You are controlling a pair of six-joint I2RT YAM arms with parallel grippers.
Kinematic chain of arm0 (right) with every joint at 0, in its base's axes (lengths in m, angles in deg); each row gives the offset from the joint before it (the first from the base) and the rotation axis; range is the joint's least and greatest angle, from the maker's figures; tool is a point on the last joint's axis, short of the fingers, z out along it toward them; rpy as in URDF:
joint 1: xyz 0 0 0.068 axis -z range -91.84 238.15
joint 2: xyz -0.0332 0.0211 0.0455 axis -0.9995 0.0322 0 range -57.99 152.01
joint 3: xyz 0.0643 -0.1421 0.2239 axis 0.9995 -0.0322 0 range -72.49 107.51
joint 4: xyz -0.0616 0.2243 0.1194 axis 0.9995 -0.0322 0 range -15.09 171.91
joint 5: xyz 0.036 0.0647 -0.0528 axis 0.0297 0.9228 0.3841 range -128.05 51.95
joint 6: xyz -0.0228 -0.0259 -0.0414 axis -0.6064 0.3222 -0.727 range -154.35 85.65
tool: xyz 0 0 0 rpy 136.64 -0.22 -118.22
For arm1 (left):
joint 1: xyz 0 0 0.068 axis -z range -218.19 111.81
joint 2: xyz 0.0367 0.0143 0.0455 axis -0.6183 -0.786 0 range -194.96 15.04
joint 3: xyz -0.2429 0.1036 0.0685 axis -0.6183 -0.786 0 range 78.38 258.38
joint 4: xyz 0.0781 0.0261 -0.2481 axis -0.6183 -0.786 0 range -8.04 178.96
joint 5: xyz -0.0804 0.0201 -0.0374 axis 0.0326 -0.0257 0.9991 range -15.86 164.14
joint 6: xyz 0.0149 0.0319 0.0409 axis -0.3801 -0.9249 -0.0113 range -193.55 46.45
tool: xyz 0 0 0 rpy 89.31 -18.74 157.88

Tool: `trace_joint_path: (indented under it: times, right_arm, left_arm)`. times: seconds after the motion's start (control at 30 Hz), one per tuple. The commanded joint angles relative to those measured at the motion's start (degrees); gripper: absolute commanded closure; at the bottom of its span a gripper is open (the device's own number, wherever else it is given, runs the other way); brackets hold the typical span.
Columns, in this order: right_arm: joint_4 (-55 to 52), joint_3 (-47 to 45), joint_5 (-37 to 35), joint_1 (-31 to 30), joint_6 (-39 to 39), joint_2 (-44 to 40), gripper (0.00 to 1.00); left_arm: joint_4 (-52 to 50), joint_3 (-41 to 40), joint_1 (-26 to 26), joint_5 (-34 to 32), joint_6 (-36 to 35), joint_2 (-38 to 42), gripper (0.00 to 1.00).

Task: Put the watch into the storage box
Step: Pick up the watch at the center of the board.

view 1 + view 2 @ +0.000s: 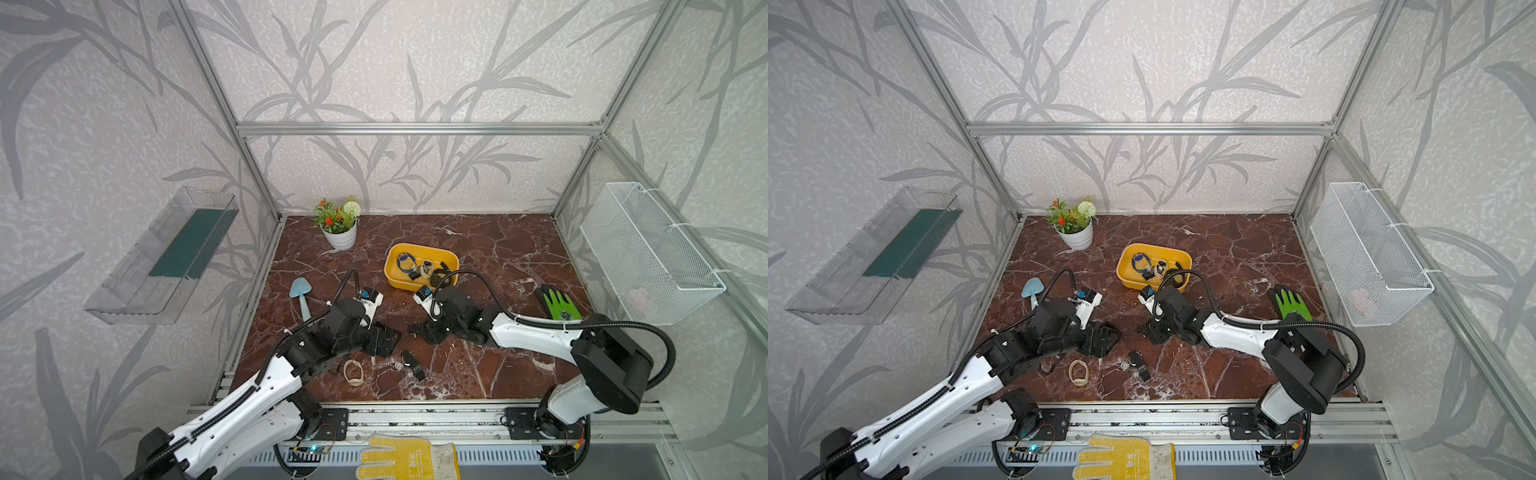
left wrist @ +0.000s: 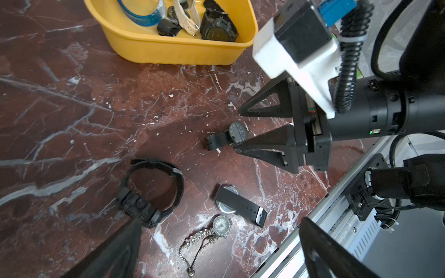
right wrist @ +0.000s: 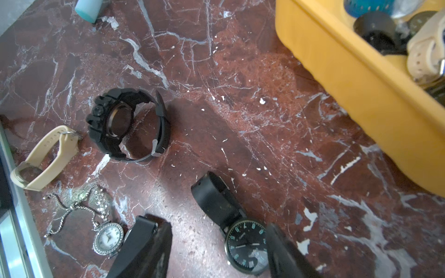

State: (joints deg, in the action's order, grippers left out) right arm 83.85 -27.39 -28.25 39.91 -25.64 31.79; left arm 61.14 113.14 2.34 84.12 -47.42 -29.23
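The right gripper (image 2: 237, 129) hangs low over the marble table (image 3: 240, 108), its jaws partly open astride a black round-faced watch (image 3: 243, 248). The watch lies near the yellow storage box (image 2: 168, 50), outside it. The left gripper (image 1: 384, 340) gapes wide, empty. The watch looks light and its glass slippery and breakable, so the stiff case edges suit pinching. Teal numerals ring the dial; the brand word is too blurred to read.

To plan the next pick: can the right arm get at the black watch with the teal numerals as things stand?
Probably yes. The right end effector hangs over the black watch, jaws open on either side of its dial, and nothing lies on it.
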Motion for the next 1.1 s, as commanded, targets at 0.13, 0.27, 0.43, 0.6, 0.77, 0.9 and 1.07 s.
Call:
trace_joint_path:
  times: [0.13,0.27,0.43,0.6,0.77,0.9,1.07]
  right_arm:
    - [-0.31,3.63,1.99,-1.67,-3.65,3.96,0.37]
    - [-0.2,4.28,1.08,-1.84,-4.08,5.85,0.37]
    - [-0.68,5.46,0.52,-1.93,-5.51,7.69,0.41]
    - [-1.19,6.91,-0.05,-1.93,-7.25,10.59,0.46]
    - [-1.41,8.06,-1.09,-1.94,-7.74,12.58,0.5]
    - [-1.58,8.82,-1.62,-1.93,-8.19,14.0,0.6]
    - [-1.24,8.78,-2.09,-1.94,-7.92,13.86,0.66]
  left_arm:
    - [-0.59,-6.12,0.25,-5.18,4.89,9.39,0.01]
    - [0.02,-6.29,0.34,-4.59,4.79,9.05,0.01]
    - [0.8,-6.11,0.42,-3.04,4.44,6.42,0.01]
    - [1.35,-5.91,0.42,-2.15,4.26,4.9,0.01]
    - [1.17,-6.02,0.51,-2.33,4.41,5.64,0.01]
    - [1.26,-6.29,0.51,-2.34,4.53,6.04,0.01]
    - [1.42,-6.02,0.51,-2.22,4.37,5.52,0.01]
